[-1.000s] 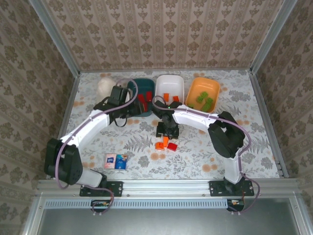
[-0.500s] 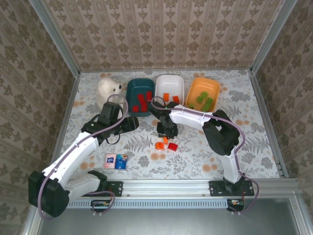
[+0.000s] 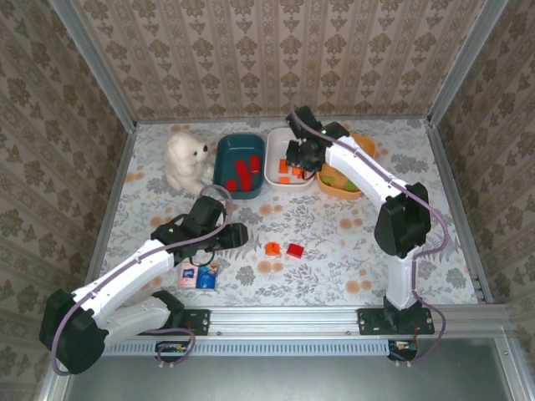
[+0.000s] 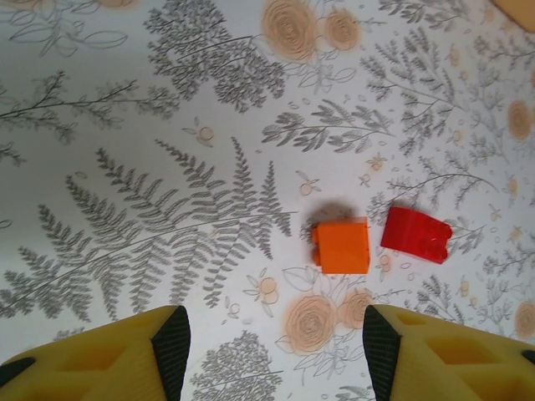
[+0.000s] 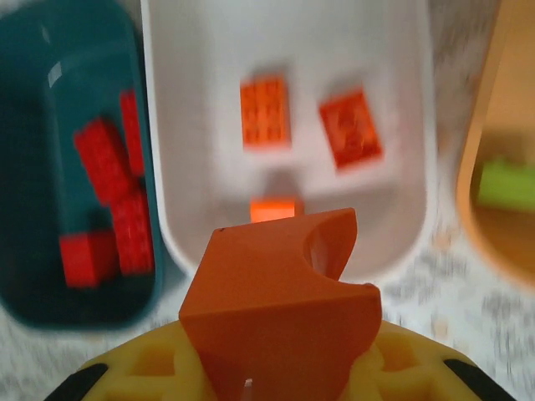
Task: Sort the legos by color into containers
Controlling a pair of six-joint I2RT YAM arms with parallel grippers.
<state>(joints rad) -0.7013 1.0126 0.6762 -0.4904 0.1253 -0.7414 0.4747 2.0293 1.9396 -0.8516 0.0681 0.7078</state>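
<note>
My right gripper (image 3: 295,162) hangs over the white bowl (image 3: 278,140), shut on an orange lego (image 5: 280,309). Three orange legos (image 5: 266,112) lie flat inside the white bowl (image 5: 192,167). The teal bowl (image 5: 50,125) to its left holds several red legos (image 5: 109,180). On the right, the orange bowl (image 5: 481,125) has a green lego (image 5: 506,184) in it. One orange lego (image 4: 342,246) and one red lego (image 4: 415,235) lie on the table just ahead of my open left gripper (image 4: 276,351), which holds nothing. From above, that left gripper (image 3: 241,234) sits left of the two loose bricks (image 3: 272,248).
A white plush bear (image 3: 185,160) sits left of the teal bowl (image 3: 224,154). A flat blue-and-pink packet (image 3: 198,276) lies under my left forearm near the front edge. My right arm crosses over the orange bowl (image 3: 333,185). Metal posts and patterned walls enclose the table.
My right gripper shut on an orange lego from the table cluster and carried it back over the white bowl. My left arm drew back from the teal bowl toward the loose bricks.
</note>
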